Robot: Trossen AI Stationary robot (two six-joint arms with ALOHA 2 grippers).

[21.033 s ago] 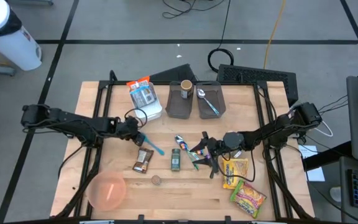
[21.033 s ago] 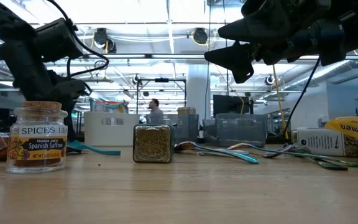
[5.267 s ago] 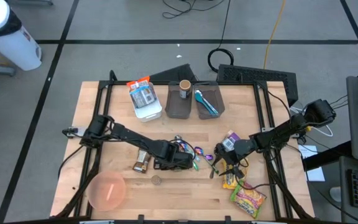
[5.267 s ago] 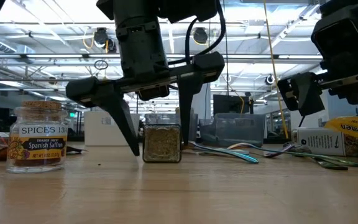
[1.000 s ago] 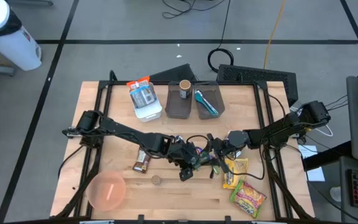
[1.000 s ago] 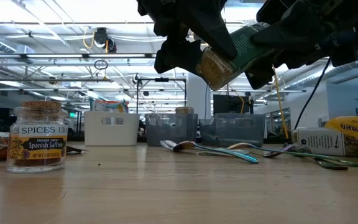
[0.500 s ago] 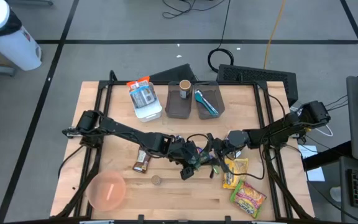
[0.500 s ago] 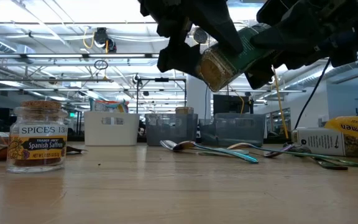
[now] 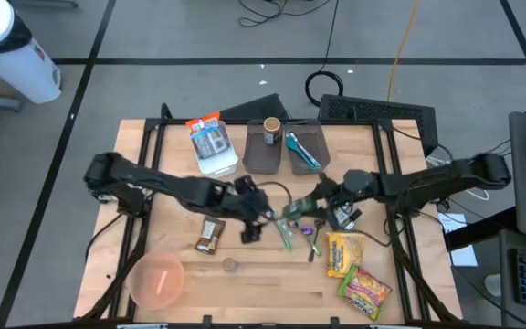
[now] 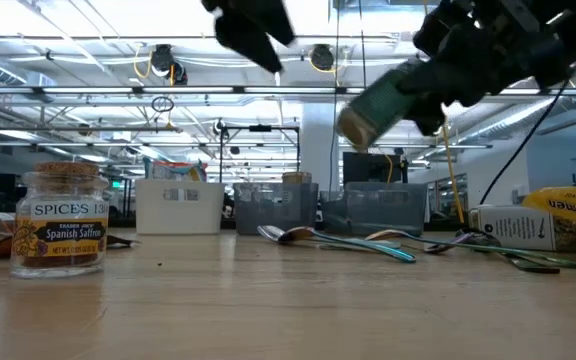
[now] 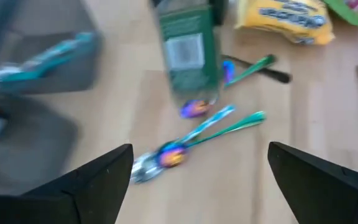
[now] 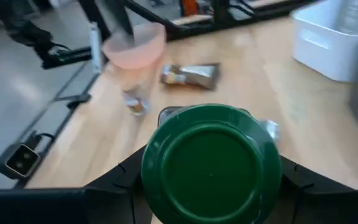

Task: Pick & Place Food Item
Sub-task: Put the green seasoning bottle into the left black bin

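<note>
1. Over table centre, high view: right gripper [image 9: 310, 206] clamps the spice jar [image 9: 298, 209]; left gripper [image 9: 247, 222], fingers spread and empty, at its 9 o'clock.
2. Low view: jar airborne, tilted (pick done, placing left).
3. Right wrist: green lid [image 12: 211, 164] between fingers.

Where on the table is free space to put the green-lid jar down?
Bare wood lies along the front edge between the pink bowl and the ramen packets, and in the right rear corner beside the grey bins. The centre is crowded with spoons and both grippers.
</note>
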